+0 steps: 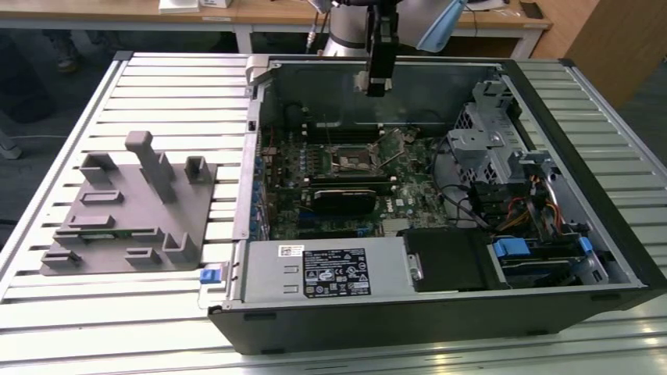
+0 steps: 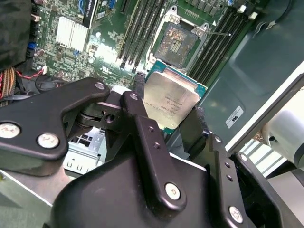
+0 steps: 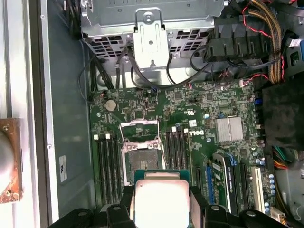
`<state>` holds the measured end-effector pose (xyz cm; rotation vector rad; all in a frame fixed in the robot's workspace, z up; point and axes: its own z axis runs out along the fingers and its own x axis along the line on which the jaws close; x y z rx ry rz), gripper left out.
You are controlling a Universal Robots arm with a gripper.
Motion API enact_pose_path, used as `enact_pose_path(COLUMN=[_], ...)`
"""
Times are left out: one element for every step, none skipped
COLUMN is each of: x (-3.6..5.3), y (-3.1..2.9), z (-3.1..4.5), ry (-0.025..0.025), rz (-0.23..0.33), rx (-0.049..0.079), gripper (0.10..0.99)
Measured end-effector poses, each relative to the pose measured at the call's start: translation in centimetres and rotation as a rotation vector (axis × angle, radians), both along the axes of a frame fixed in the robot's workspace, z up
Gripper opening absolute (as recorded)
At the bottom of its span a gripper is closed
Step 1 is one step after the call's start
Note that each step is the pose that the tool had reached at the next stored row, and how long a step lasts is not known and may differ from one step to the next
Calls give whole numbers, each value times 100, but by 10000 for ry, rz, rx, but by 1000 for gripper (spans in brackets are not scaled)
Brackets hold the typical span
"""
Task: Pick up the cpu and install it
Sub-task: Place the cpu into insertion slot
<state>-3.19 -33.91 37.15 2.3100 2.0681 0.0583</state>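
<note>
I judged misalignment the main risk: if the cpu (image 2: 171, 100) came down rotated or off-centre over the open socket (image 2: 176, 43), its contacts could bend. The hand (image 1: 376, 84) was clamped on the cpu's opposite edges, pointing straight down from the arm (image 1: 344, 35), above the socket and clear of it, inside the computer case (image 1: 438, 320).

the gripper (image 3: 160, 211) holds the cpu (image 3: 160, 197) by its edges near the apparently open socket (image 3: 141, 153) on the motherboard (image 3: 199, 102).
</note>
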Motion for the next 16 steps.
enact_pose_path(x=[0, 0, 0, 0, 0, 0, 0, 0, 0, 0, 0, 0, 0, 0, 0, 0], y=[1, 1, 1, 1, 1, 1, 1, 1, 1, 1, 1, 0, 0, 1, 1, 1], z=[-10, -20, -31, -40, -49, -56, -61, -66, -71, -75, -82, -90, -101, -112, -122, -131], ry=[1, 0, 0, 0, 1, 1, 0, 1, 1, 0, 0, 0, 1, 1, 1, 1], rz=[3, 5, 8, 14, 24, 43, 78, 143, 230, 340, 447, 524, 558, 588, 627, 679], rx=[-1, 0, 0, -1, -1, -1, -1, -1, -1, -1, 0, 0, -1, -2, -1, -1], gripper=[541, 541, 541, 541, 541, 541, 541, 541, 541, 541, 541, 541, 541, 541, 541, 541])
